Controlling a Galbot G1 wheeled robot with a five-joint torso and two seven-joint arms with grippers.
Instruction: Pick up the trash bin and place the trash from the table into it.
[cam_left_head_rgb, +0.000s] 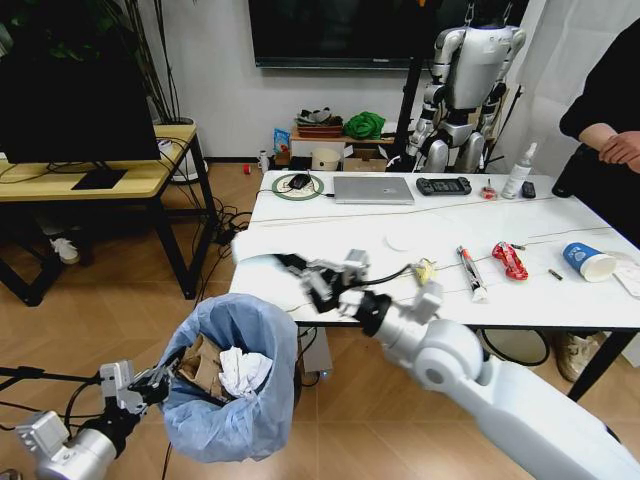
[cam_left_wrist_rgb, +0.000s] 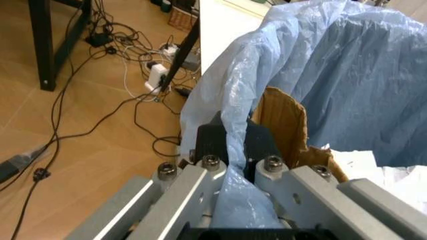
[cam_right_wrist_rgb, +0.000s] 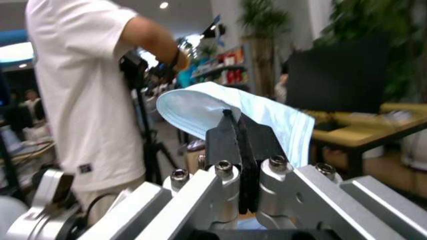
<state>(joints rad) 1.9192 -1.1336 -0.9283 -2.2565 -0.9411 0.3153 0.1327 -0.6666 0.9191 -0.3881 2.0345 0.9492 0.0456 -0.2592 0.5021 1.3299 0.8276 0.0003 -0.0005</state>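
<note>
Trash bin (cam_left_head_rgb: 235, 385): one, lined with a light-blue bag, held off the floor below the near left corner of the counter (cam_left_head_rgb: 440, 235). Contents: one brown cardboard piece (cam_left_wrist_rgb: 283, 122), crumpled white wrappers (cam_left_head_rgb: 243, 370).

Left tool (cam_left_head_rgb: 150, 385): clamped on the bin's rim, one finger (cam_left_wrist_rgb: 212, 142) outside the bag and one inside, the plastic pinched between them.

Right tool (cam_left_head_rgb: 300, 272): over the counter's near left edge, above the bin; fingers (cam_right_wrist_rgb: 223, 137) pressed together on a pale blue and white sheet (cam_right_wrist_rgb: 213, 107) that folds over them.

Trash lying on the counter, counted: one yellow scrap (cam_left_head_rgb: 425, 270), one white tube (cam_left_head_rgb: 470, 272), one red wrapper (cam_left_head_rgb: 510, 260), one blue paper cup (cam_left_head_rgb: 587, 261), all along the near right half, well apart from the bin.

Other items on the counter: one laptop (cam_left_head_rgb: 373, 189), one green ring (cam_left_head_rgb: 297, 185), one black controller (cam_left_head_rgb: 443, 185), one spray bottle (cam_left_head_rgb: 517, 172), all at the far edge.

Surroundings: one yellow-topped desk (cam_left_head_rgb: 100, 180) to the left; cables on the floor (cam_left_wrist_rgb: 120, 100) under the counter; a humanoid robot (cam_left_head_rgb: 465, 80) standing behind the counter.
</note>
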